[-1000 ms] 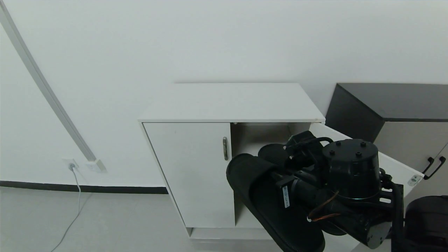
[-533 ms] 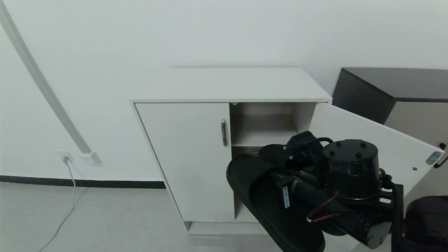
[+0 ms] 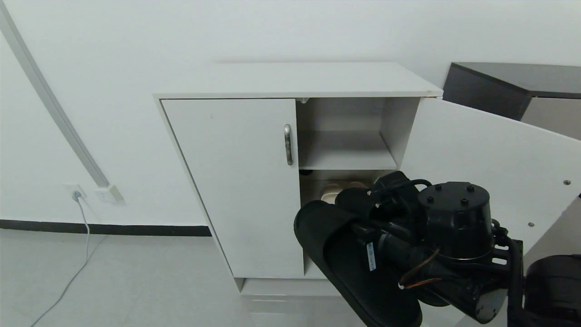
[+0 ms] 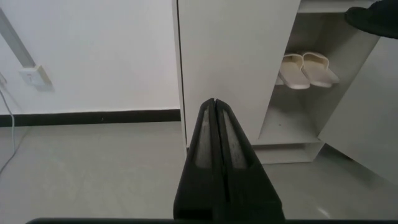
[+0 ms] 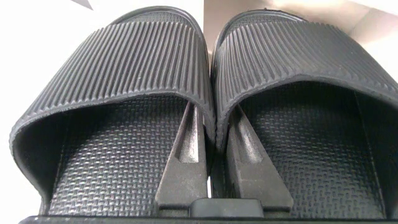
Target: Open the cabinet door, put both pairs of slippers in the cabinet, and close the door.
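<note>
The white cabinet (image 3: pixel 295 79) stands against the wall, its left door (image 3: pixel 236 181) closed and its right door (image 3: pixel 476 154) swung open. A beige pair of slippers (image 3: pixel 333 190) (image 4: pixel 308 68) lies on the middle shelf inside. My right gripper (image 5: pixel 211 140) is shut on the black pair of slippers (image 3: pixel 345 254) (image 5: pixel 149 68), one finger inside each, pinching their adjoining walls. That pair hangs just in front of the open compartment, toes toward it. My left gripper (image 4: pixel 214 106) is shut and empty, well above the floor, in front of the closed door.
A dark cabinet (image 3: pixel 513 86) stands to the right, behind the open door. A wall socket with a cable (image 3: pixel 75 195) and a slanted white conduit (image 3: pixel 50 104) are on the left. Bare grey floor (image 3: pixel 113 281) lies left of the cabinet.
The head camera has moved, so the cabinet sits higher in the picture and its middle shelf with the beige slippers has come into sight. The right arm with the black slippers keeps its place in the picture.
</note>
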You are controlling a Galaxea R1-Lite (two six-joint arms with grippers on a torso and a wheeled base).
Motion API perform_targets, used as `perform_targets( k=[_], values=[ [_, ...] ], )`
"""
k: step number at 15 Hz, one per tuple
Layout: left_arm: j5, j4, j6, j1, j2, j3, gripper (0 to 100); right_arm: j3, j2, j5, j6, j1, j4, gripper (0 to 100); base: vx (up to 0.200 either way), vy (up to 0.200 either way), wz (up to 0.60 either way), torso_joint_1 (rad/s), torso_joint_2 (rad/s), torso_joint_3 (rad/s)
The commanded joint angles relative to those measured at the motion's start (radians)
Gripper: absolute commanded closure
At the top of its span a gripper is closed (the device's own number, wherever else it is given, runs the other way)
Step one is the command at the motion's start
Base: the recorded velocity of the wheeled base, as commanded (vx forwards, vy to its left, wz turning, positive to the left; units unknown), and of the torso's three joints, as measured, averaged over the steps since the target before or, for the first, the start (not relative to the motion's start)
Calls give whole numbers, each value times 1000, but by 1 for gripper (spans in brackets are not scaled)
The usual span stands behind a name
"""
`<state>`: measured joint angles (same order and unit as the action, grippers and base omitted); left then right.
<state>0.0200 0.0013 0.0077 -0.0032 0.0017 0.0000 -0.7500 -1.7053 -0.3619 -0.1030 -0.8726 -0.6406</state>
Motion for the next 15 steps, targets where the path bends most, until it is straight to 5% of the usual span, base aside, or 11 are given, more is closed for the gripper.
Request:
perform_targets(
  k=[1,8,15],
  values=[
    [-2,0,-2,0,1,0,100,1,-2,0,0,0,-1,100,0,0,0,-100,447,354],
    [-2,0,-2,0,1,0,100,6,-2,1,0,0,-1,100,0,0,0,-55,423,371],
    [-2,0,-2,0,1,0,100,9,1,1,6,0,-2,100,0,0,0,1,54,49]
  ],
)
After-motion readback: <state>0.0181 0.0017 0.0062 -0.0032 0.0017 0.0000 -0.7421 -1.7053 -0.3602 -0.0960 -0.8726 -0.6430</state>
